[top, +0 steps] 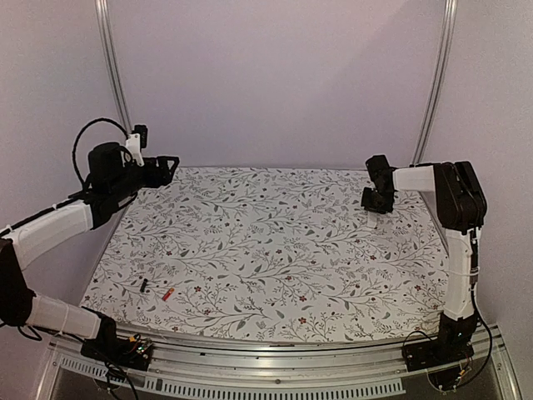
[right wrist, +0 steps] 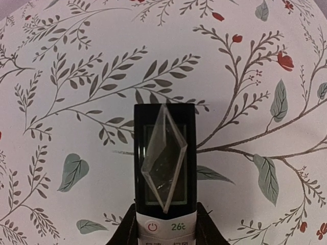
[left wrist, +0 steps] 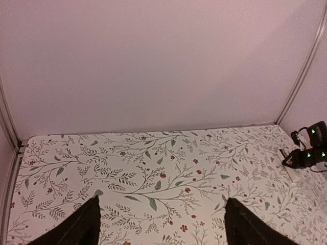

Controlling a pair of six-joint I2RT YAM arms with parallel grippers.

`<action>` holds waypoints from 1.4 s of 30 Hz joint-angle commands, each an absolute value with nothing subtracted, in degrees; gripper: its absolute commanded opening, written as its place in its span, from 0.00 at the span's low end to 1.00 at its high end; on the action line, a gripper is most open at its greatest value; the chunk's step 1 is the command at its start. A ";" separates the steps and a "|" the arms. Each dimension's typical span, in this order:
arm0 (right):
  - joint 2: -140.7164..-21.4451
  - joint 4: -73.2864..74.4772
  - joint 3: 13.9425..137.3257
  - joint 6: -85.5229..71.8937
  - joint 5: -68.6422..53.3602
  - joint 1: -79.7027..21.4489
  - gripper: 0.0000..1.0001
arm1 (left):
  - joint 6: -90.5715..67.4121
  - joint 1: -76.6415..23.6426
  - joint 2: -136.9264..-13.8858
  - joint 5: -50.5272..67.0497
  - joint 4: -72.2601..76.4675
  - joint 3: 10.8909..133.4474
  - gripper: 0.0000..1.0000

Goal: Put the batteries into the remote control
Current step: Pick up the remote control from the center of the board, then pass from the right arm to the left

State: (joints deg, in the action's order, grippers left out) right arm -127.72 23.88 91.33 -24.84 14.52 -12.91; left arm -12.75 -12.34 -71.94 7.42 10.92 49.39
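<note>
**A:** where was the remote control [right wrist: 164, 199]?
**B:** pinched between the right tool's [top: 376, 200] fingers at the desk's [top: 275, 250] far right side, screen reading 26c
**A:** and the left tool [top: 166, 171]?
**B:** spread wide at the far left. The black battery [top: 144, 285] and red-orange battery [top: 168, 293] lay close together near the front-left edge

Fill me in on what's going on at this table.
Two robot arms are set to load batteries into a remote control. The right gripper is clamped on the remote control over the far right of the table, with the display end pointing toward its wrist camera's side. The left gripper hangs open and empty above the far left corner. The black battery and the red-orange battery lie loose near the front left edge, so neither is loaded yet.
</note>
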 commanded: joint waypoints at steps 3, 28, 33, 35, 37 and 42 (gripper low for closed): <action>-117.62 20.43 86.62 -15.02 3.01 -15.85 0.02 | -13.24 -13.12 -66.48 18.31 19.35 44.75 0.78; -100.24 -6.91 85.87 8.00 -50.16 -48.34 0.00 | -13.44 -33.28 -65.07 49.82 33.05 43.07 0.82; -100.19 -5.23 86.08 9.31 -49.81 -49.11 0.00 | -13.96 -35.73 -66.19 43.49 32.29 45.15 0.63; -100.20 -4.28 86.28 10.01 -49.83 -49.37 0.00 | -13.73 -36.62 -66.75 41.23 31.49 46.14 0.57; -100.11 -3.53 86.39 10.89 -49.84 -49.61 0.00 | -13.54 -37.25 -67.45 40.55 31.06 47.04 0.53; -99.94 -2.19 86.61 12.25 -49.88 -49.63 0.00 | -12.73 -39.34 -68.78 38.86 31.06 48.54 0.41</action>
